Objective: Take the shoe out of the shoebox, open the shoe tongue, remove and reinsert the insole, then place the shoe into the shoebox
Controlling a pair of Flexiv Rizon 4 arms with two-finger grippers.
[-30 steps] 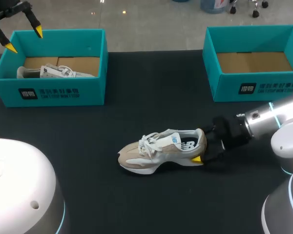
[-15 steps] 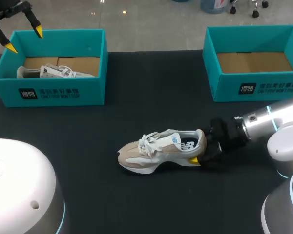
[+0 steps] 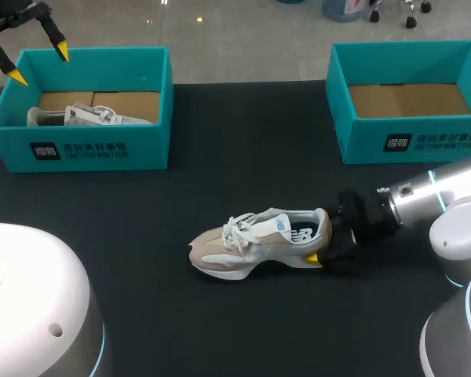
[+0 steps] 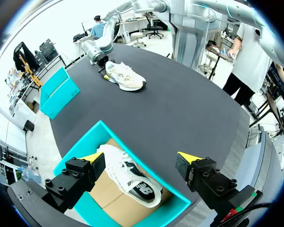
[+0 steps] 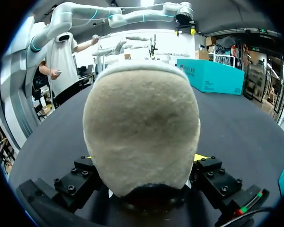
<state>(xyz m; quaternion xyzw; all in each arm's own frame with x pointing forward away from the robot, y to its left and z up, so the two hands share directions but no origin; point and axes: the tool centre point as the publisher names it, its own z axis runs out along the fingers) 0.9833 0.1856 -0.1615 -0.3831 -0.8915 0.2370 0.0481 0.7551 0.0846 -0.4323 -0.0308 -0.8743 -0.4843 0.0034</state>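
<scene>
**Head view.** The shoe point(image 3: 255, 242) lies on its sole at mid-tabletop point(image 3: 243, 157), toe toward the left arm's side. The right tool point(image 3: 328, 237) is at its heel, one yellow tip showing beside the sole. The left tool point(image 3: 39, 63) hangs over the far corner of the left shoebox point(image 3: 86, 149), which holds a second shoe point(image 3: 90, 116). The right shoebox point(image 3: 408, 140) stands at the far right, its cardboard floor showing.

**Left wrist view.** The left tool point(image 4: 139, 158) has its fingers spread wide, with nothing between them. The second shoe point(image 4: 132, 179) lies in the box under it. The shoe point(image 4: 125, 75) sits well ahead on the tabletop.

**Right wrist view.** The beige heel of the shoe point(image 5: 142, 127) sits between the right tool's fingers point(image 5: 201, 157), which pinch it from both sides.
</scene>
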